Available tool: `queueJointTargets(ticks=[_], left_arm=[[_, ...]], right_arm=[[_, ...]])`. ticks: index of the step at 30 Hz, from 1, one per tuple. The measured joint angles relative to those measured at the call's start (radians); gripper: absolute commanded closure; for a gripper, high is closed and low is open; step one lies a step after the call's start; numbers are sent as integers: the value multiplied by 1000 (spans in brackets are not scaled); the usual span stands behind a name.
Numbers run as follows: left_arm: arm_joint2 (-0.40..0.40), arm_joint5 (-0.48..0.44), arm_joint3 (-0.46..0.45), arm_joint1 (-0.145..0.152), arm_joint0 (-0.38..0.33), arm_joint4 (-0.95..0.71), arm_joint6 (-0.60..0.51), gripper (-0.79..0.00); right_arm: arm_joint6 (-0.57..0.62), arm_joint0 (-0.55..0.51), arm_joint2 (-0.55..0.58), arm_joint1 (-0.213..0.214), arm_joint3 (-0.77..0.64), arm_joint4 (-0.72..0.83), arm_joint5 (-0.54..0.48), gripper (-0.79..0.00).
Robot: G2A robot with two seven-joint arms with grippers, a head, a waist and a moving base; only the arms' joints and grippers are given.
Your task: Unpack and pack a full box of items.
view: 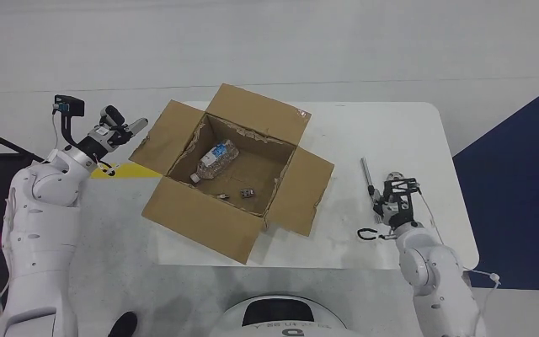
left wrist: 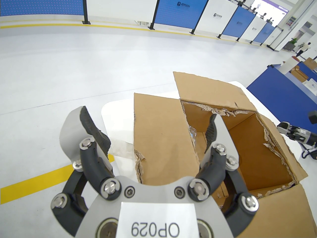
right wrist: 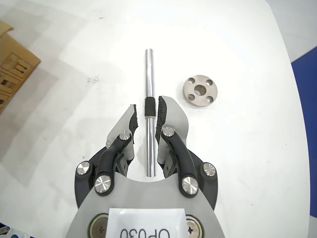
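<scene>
The white, round-cornered surface [view: 370,143] stands on a pale grey floor [left wrist: 74,58] crossed by a yellow painted line [left wrist: 37,182], with blue and white partition panels [left wrist: 180,3] along the far side of the hall.

The left arm is held out past the surface's left edge. Its left gripper [view: 126,125] hangs spread wide and holds nothing, just off the box's left flap.

The right arm is low over the right side of the surface. The right gripper [right wrist: 147,102] is narrowly parted astride a slim shiny metal rod [right wrist: 149,70], at the rod's black band. A round grey metal flange with holes [right wrist: 200,90] lies just beside the rod.

The brown cardboard box [view: 194,215] sits on the left part of the surface with its four flaps splayed. Inside it lie a clear plastic bottle [view: 215,160] on its side and a small dark item [view: 248,193] too small to identify.
</scene>
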Motion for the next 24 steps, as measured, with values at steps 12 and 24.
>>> queueJointTargets(ticks=[12,24], left_arm=[[-13,27,-3,3,2,29,19,-785],[77,181,117,-2,-56,242,53,-785]], right_arm=[[-5,0,-13,5,-16,18,-112,-785],[-153,-17,-118,16,-156,-68,-351,-785]])
